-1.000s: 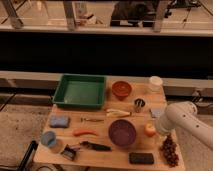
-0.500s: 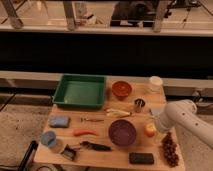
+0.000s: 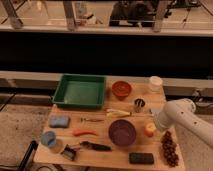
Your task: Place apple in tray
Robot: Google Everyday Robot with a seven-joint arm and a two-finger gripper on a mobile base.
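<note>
The apple (image 3: 149,129), small and orange-yellow, lies on the wooden table just right of a purple bowl (image 3: 122,132). The green tray (image 3: 59,93) sits at the table's back left, and nothing shows inside it. My white arm reaches in from the right. My gripper (image 3: 156,123) is at the apple's upper right side, very close to it or touching it, and the arm hides its end.
A terracotta bowl (image 3: 121,89), a white cup (image 3: 156,83) and a small metal cup (image 3: 139,104) stand at the back. A blue sponge (image 3: 59,121), a carrot (image 3: 85,132), dark grapes (image 3: 170,148) and a black block (image 3: 141,158) lie nearer the front.
The arm has crept slightly left toward the apple. The apple and the other objects have not moved.
</note>
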